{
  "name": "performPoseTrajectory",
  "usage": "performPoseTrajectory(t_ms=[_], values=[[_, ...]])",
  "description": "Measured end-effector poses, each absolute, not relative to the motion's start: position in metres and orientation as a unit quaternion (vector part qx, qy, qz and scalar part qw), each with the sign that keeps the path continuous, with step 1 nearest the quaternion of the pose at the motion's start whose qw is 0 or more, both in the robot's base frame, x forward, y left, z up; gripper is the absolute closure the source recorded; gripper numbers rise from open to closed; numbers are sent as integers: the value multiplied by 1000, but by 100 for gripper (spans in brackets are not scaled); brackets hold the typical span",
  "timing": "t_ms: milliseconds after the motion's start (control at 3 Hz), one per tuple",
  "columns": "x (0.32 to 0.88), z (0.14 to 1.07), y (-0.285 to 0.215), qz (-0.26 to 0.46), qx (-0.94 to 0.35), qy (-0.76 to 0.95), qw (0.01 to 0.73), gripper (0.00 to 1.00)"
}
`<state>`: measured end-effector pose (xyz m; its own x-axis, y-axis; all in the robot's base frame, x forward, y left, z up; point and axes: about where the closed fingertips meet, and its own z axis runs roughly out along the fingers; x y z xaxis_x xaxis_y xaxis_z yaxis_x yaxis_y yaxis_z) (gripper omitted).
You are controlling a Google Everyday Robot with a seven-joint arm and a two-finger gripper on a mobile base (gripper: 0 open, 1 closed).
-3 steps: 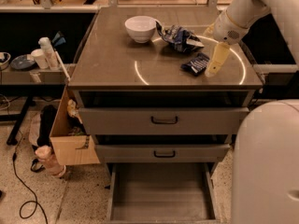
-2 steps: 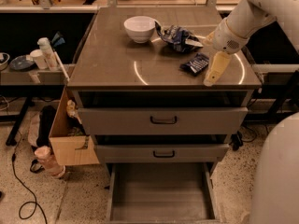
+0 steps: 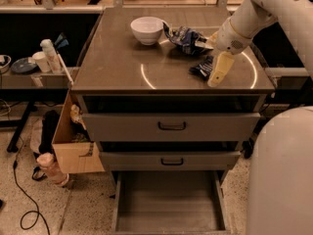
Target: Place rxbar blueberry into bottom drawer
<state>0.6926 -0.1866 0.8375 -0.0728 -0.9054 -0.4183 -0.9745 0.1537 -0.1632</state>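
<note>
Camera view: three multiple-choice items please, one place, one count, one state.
1. Where is the rxbar blueberry? A: inside a drawer. B: on the cabinet top, by the tool. C: on the floor.
2. How many drawers carry black handles? A: one. B: two. C: four.
3. The bottom drawer is: A: pulled open. B: shut. C: taken out.

Answers:
1. B: the bar lies beside the tool, which hangs over the top's right side.
2. B: one handle shows on each of the two upper drawers.
3. A: its bare grey floor shows.
</note>
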Motion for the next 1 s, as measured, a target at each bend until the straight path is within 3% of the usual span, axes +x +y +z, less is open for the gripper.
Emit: performPoseTrajectory(t_ms=[333, 667, 1000], values=[[693, 837, -187, 80, -646, 728, 216, 0], [693, 837, -187, 80, -646, 728, 216, 14], [693, 837, -187, 80, -646, 728, 216, 38]])
